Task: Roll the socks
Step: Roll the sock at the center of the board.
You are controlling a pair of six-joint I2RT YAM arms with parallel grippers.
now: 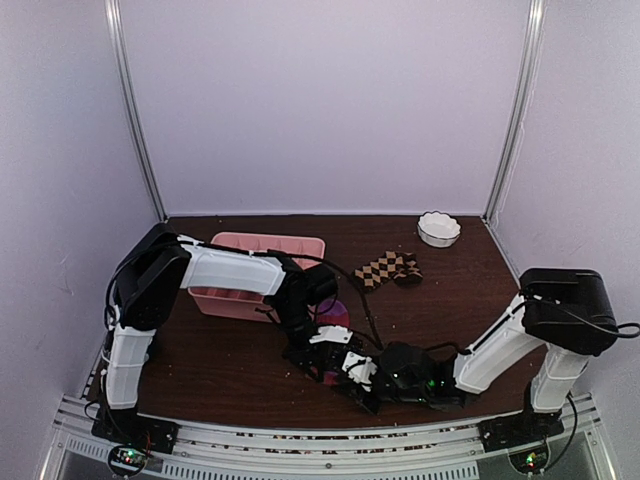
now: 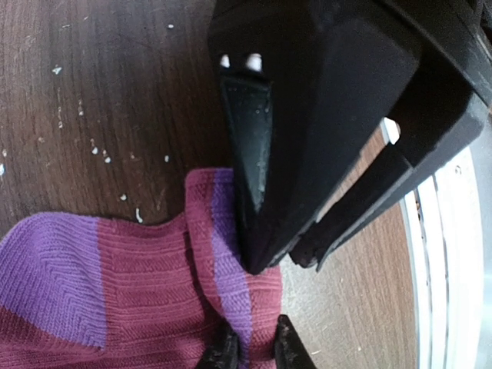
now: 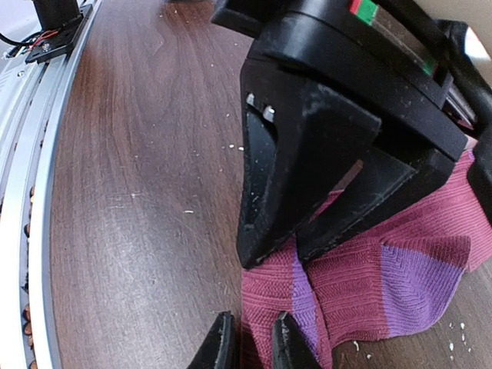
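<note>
The magenta sock (image 2: 138,292) with its purple bands lies crumpled on the dark wood table near the front edge. Only a bit of it (image 1: 336,312) shows in the top view, beside the arms. My left gripper (image 2: 254,350) is shut on a raised fold of it at a purple stripe. My right gripper (image 3: 252,346) is shut on the sock's edge (image 3: 361,284), facing the left one tip to tip. In the top view the two grippers meet at centre front, left (image 1: 325,350) and right (image 1: 362,382). The checkered sock (image 1: 388,268) lies flat further back, apart from both.
A pink divided tray (image 1: 255,270) stands behind the left arm's forearm. A small white bowl (image 1: 438,228) sits at the back right corner. The metal rail (image 1: 300,445) runs along the table's front edge, close to the grippers. White walls enclose three sides.
</note>
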